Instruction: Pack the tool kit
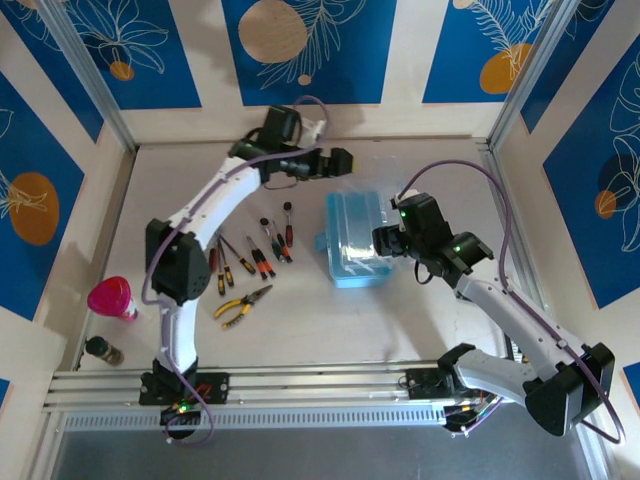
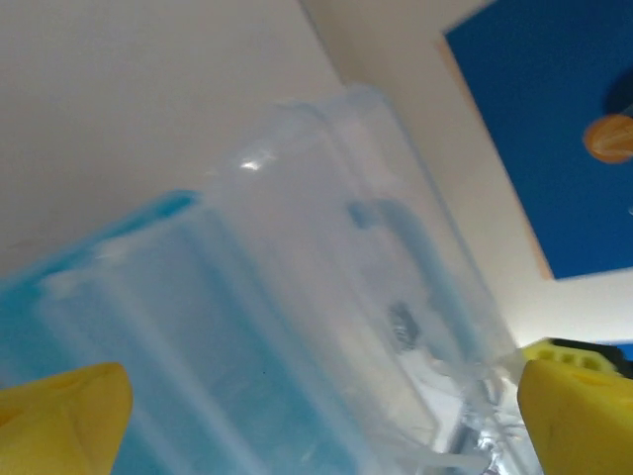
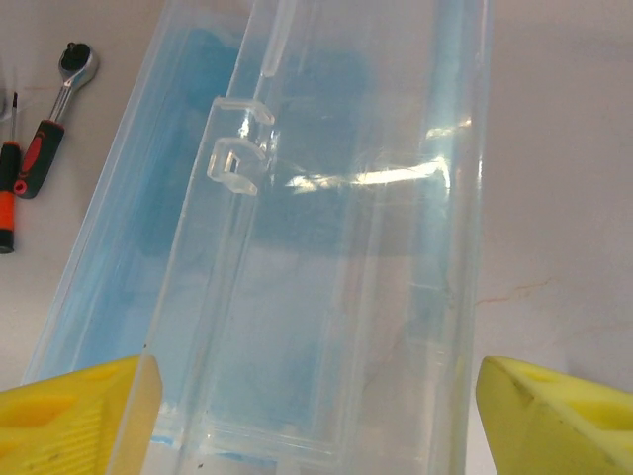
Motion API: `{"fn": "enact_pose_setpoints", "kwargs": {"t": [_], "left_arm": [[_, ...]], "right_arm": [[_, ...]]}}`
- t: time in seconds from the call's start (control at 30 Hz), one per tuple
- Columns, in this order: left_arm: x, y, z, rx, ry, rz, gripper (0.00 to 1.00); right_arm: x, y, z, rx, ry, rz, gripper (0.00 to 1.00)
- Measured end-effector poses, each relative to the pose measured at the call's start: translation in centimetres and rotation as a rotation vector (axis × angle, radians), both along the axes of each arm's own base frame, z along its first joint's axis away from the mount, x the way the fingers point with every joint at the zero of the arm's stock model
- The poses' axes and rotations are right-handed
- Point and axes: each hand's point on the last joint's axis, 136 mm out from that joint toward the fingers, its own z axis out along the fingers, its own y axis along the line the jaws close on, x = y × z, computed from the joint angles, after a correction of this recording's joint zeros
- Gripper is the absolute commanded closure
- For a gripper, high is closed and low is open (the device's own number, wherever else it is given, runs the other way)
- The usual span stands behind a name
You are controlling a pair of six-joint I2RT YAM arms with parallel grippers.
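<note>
1. The packing had barely begun, as I judged it. The case [image 1: 355, 240] of the tool kit lay just right of the worktop's [image 1: 400, 330] middle, and through its clear lid [image 3: 326, 228] I saw only blue plastic and no tool inside.
2. Every tool lay out on the worktop, left of the case and apart from it. Several screwdrivers [image 1: 262, 262] and a ratchet [image 3: 54, 124] lay near the middle, and the yellow-handled pliers [image 1: 243, 305] lay closer to the near edge.
3. The right gripper [image 3: 315, 411] was at the case's right side. Its yellow fingers stood well apart, one on either side of the clear lid, and I could not tell whether they touched it.
4. The left gripper [image 2: 318, 411] hung over the far end of the case, fingers spread wide and holding nothing.
5. I could not tell whether the lid was shut or partly lifted.
6. To my eye, what was left was opening the case, putting each tool in, and closing the lid.
7. The worktop was pale and smooth. A pink bottle [image 1: 112, 298] stood by its left edge and a small dark jar [image 1: 103, 350] near the near-left corner.
8. A metal rail [image 1: 320, 385] ran along the near edge.
9. The cream walls [image 1: 330, 50] carried blue panels with white leaves and orange discs.
</note>
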Motion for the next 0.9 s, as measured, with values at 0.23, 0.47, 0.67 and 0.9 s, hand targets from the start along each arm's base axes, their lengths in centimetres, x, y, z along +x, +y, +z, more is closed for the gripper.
{"fn": "enact_pose_setpoints", "kwargs": {"t": [0.23,0.47,0.67,0.9], "left_arm": [[-4.3,6.4,-8.2,0.267,0.098,0.096,0.0],[-7.2,7.6,-16.7,0.418,0.251,0.078,0.0],[-7.0,5.7,-17.2,0.401,0.226,0.049,0.0],[-7.1,4.2,-18.3,0.386,0.236,0.029,0.0]], "right_arm": [[0.1,-0.4,0.2,0.029,0.003,-0.02,0.19],[0.0,-1.0,0.0,0.095,0.008,-0.043,0.19],[-0.2,-1.2,-0.8,0.139,0.026,-0.053,0.2],[-0.1,-1.7,-0.9,0.191,0.021,-0.069,0.21]]}}
